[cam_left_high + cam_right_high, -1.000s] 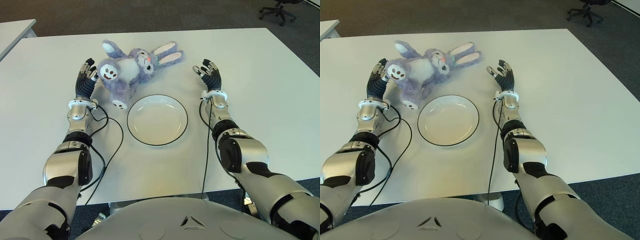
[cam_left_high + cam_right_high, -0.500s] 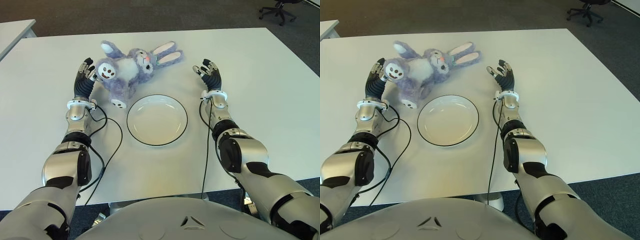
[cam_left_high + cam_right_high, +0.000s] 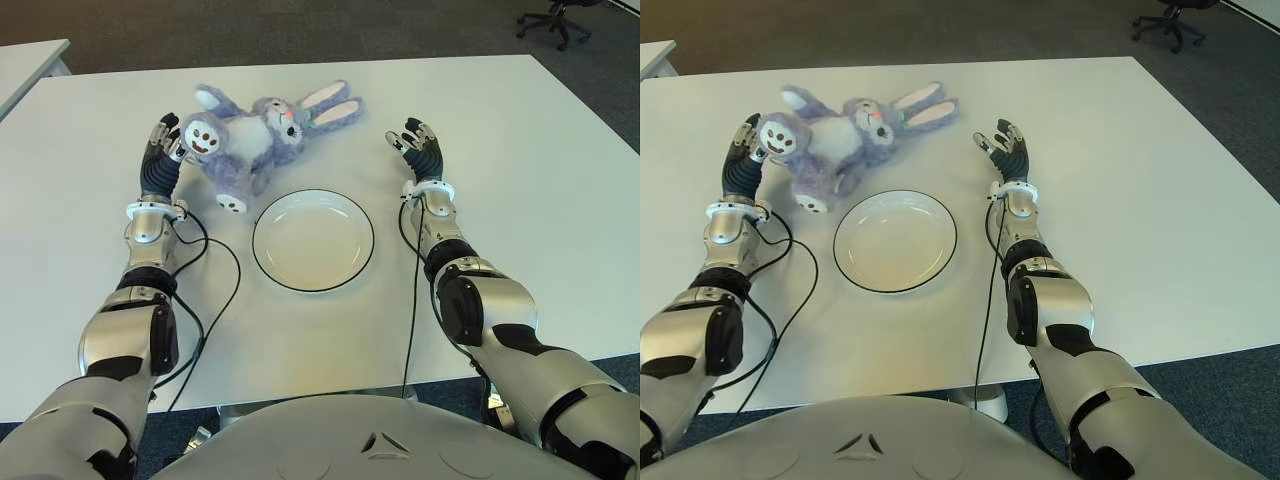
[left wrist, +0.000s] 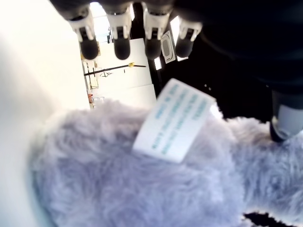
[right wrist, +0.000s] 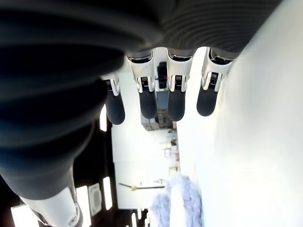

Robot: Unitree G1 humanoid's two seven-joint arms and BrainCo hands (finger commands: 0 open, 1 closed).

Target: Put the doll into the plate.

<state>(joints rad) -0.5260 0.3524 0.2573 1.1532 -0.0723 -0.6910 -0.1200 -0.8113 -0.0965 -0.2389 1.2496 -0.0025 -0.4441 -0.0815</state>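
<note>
Fingers spread and holding nothing, my left hand (image 3: pixel 160 155) stands palm inward on the white table (image 3: pixel 520 200), right against the raised foot of the fluffy lavender plush rabbit doll (image 3: pixel 255 135). From my head I see the doll lying on its back beyond the round white plate with a dark rim (image 3: pixel 313 240), its pink-lined ears pointing toward my right side, one lower foot close to the plate's rim but outside it. The plate holds nothing. My right hand (image 3: pixel 418 148) is on the far side of the plate from the doll's body, near the ears yet apart from them, fingers open and slightly curved, grasping nothing. Black cables (image 3: pixel 205 290) trail along my left forearm across the table. A black office chair (image 3: pixel 556 15) stands on the dark carpet beyond the table's far right corner.

My left wrist camera shows the doll's lavender fur (image 4: pixel 142 189) close before my palm, a white sewn-in label (image 4: pixel 173 124) on it, and my fingertips (image 4: pixel 121 47) extended above it.

My right wrist camera shows my fingertips (image 5: pixel 176 104) straight and parted over bare table, a bit of the doll's fur (image 5: pixel 182 198) farther off.
</note>
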